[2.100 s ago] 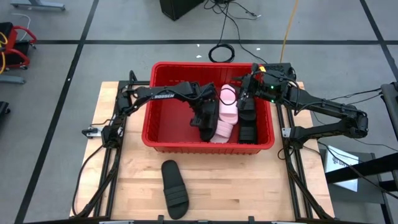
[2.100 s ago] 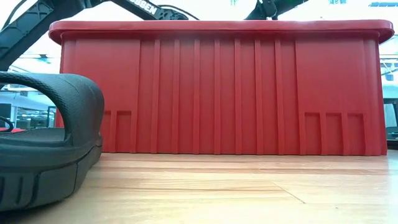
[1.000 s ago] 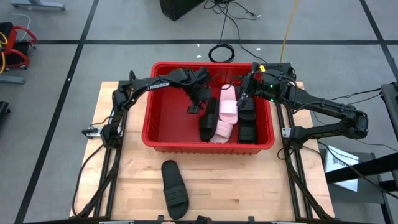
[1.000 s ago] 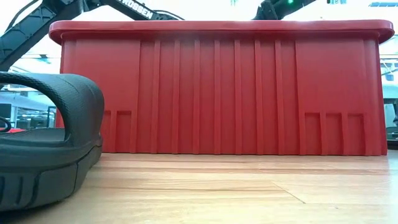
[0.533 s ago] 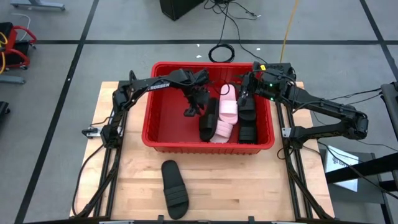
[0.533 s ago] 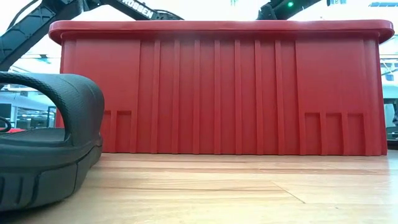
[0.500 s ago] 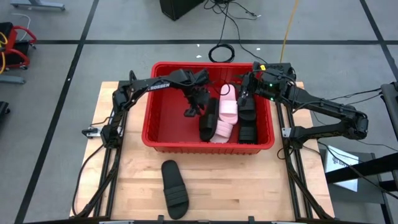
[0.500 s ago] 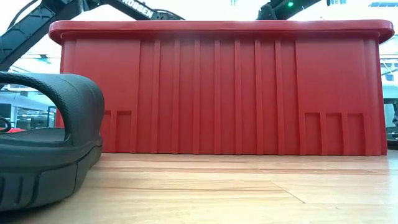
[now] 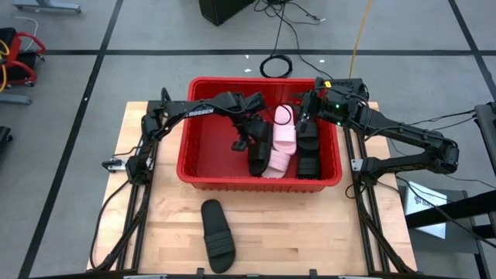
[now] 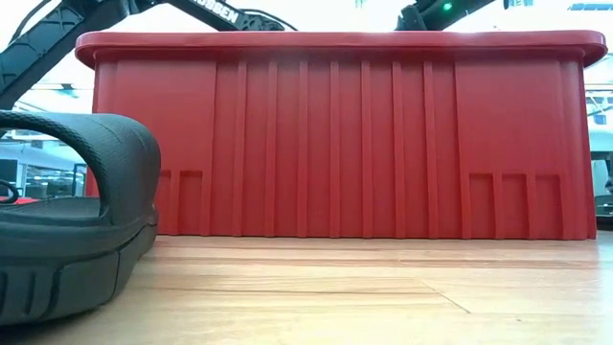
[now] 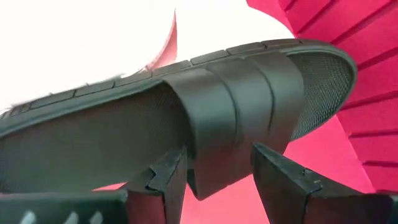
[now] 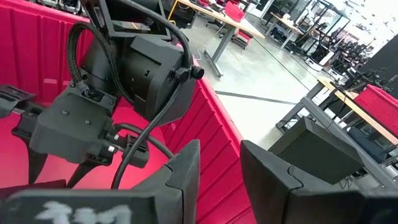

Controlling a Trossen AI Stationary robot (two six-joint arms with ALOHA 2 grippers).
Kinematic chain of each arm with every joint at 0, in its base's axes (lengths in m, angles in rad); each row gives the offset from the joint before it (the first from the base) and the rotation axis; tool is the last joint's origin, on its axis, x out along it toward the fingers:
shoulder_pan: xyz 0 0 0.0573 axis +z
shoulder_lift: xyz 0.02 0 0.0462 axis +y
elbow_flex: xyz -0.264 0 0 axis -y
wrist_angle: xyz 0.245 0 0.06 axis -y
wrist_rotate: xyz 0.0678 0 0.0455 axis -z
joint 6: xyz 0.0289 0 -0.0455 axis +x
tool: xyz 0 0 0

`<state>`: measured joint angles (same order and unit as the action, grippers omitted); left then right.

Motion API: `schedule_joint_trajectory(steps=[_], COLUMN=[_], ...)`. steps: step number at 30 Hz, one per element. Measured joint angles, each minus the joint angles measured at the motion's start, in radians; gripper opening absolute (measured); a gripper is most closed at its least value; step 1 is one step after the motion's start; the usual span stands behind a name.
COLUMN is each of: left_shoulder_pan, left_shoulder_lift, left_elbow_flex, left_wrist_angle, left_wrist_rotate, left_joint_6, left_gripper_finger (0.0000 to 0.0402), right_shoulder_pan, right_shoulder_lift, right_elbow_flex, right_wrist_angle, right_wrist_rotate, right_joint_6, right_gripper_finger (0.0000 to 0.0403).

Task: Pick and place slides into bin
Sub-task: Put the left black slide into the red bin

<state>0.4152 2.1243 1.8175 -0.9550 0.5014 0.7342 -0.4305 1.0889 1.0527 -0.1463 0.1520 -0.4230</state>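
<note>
1. Slides first: I count a black slide [image 9: 257, 155], two pale pink slides [image 9: 280, 143] and more black ones [image 9: 309, 155] packed in the right half of the red bin [image 9: 200, 167].
2. One black slide [image 9: 218, 235] lies alone on the counter [image 9: 155, 225], in front of the bin and well apart from it; my low view shows it close up at the left [image 10: 67, 230].
3. My left hand [image 9: 242, 143] hangs inside the bin just left of the stacked slides, its fingers [image 11: 168, 183] spread and released, empty, with a black slide's strap [image 11: 239, 118] right before them.
4. My right hand [image 9: 303, 118] sits over the bin's far right corner, fingers [image 12: 186, 174] parted and gripping nothing.
</note>
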Motion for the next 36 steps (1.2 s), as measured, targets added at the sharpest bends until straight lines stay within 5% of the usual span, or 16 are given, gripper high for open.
schedule_joint_trajectory(steps=[9,20,36], left_shoulder_pan=[-0.007,-0.007,-0.008], left_shoulder_lift=[0.001,0.002,0.001], left_elbow_flex=[0.000,0.000,0.026], left_wrist_angle=[0.017,0.020,-0.123], left_wrist_rotate=[0.025,0.026,-0.124], left_joint_6=[0.005,-0.026,-0.028], left_gripper_finger=[0.0160,0.0012,0.0003], right_shoulder_pan=[0.000,0.000,0.000], right_shoulder_lift=[0.000,0.000,0.000], right_elbow_flex=[0.000,0.000,0.000], right_wrist_angle=[0.000,0.000,0.007], right_wrist_rotate=[0.000,-0.001,-0.001], right_joint_6=[0.012,0.011,0.011], right_gripper_finger=[0.0105,0.0105,0.0105])
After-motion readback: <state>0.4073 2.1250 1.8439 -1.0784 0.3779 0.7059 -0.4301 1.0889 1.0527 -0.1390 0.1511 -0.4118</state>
